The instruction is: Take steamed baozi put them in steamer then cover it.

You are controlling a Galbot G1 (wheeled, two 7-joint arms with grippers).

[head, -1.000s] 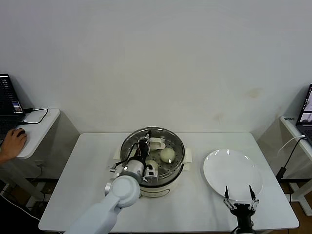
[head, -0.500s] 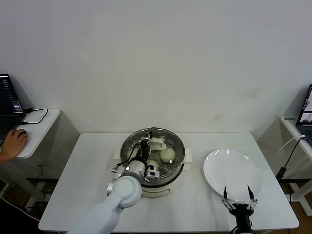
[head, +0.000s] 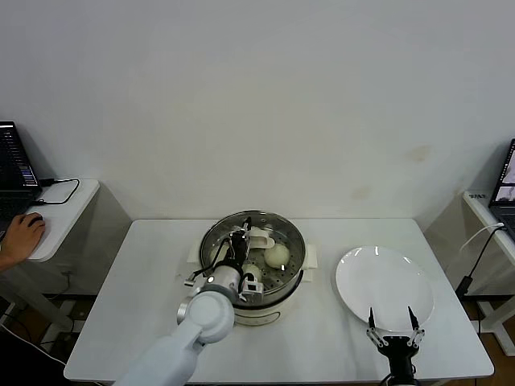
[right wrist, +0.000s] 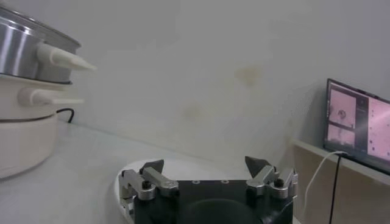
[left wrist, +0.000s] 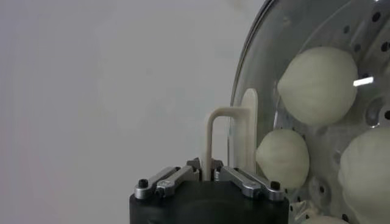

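The steamer [head: 253,301], a shiny steel pot on a cream base, stands mid-table. The glass cover [head: 282,229] lies over it, its metal rim [left wrist: 245,61] showing in the left wrist view. Through the glass I see steamed baozi [head: 277,255] on the perforated tray, three of them [left wrist: 317,85] [left wrist: 282,158] [left wrist: 367,167] in the left wrist view. My left gripper [head: 240,240] [left wrist: 207,170] reaches over the pot, shut on the cover's cream handle [left wrist: 214,137]. My right gripper [head: 393,322] [right wrist: 206,164] hangs open and empty by the table's front right edge.
A flat white plate [head: 385,285] lies on the right of the table, just beyond the right gripper. The steamer's side handles [right wrist: 61,59] stick out toward it. Side desks with laptops flank the table; a person's hand [head: 20,237] rests on the left one.
The left arm has shifted slightly over the steamer while still holding the cover's handle. The right gripper has barely moved.
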